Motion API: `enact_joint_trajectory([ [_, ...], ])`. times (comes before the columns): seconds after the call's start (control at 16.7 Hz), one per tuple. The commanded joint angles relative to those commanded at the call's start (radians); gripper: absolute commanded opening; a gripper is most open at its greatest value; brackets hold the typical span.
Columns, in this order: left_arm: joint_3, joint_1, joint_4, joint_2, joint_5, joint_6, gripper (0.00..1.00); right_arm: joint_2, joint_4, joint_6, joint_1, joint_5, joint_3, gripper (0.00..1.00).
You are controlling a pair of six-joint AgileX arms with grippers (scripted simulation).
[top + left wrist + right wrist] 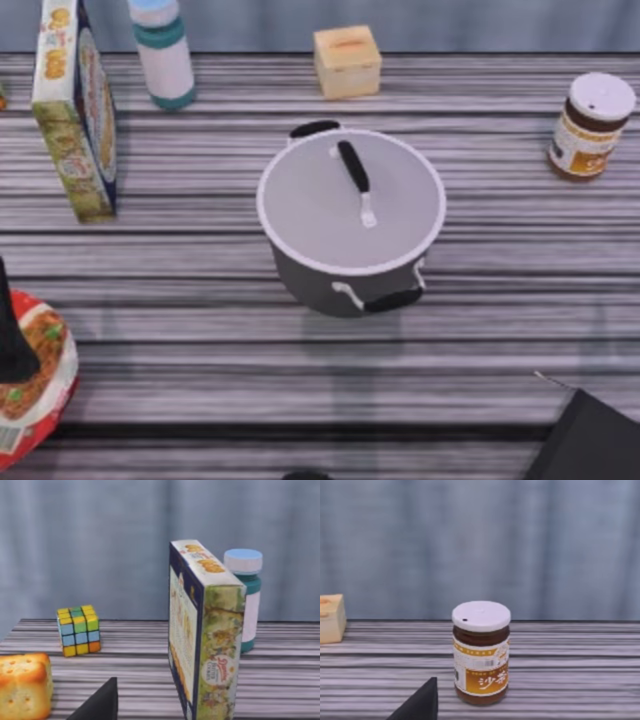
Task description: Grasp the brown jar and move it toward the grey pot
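Note:
The brown jar, with a white lid and a cream-and-orange label, stands upright at the table's far right. In the right wrist view the jar is straight ahead, untouched. The grey pot sits at the table's centre under its light-grey lid, with a black lid handle and two black side handles. My right arm is at the near right corner, well short of the jar; only a dark wedge of my right gripper shows. My left arm is parked at the left edge, over a noodle bowl.
A tall cereal box and a white-and-teal bottle stand at the back left. A cream block sits behind the pot. The red-rimmed noodle bowl is at the near left. A colour cube and a piece of bread show in the left wrist view.

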Motion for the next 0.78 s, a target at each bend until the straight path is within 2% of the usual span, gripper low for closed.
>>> enact_joint_trajectory([
  [0.36,0.000,0.000,0.000,0.000,0.000,0.000,1.00,0.068,-0.034,-0.021,0.003,-0.010,0.089,1.00],
  [0.78,0.000,0.000,0.000,0.000,0.000,0.000,1.00,0.482,-0.259,-0.146,-0.008,-0.041,0.540,1.00],
])
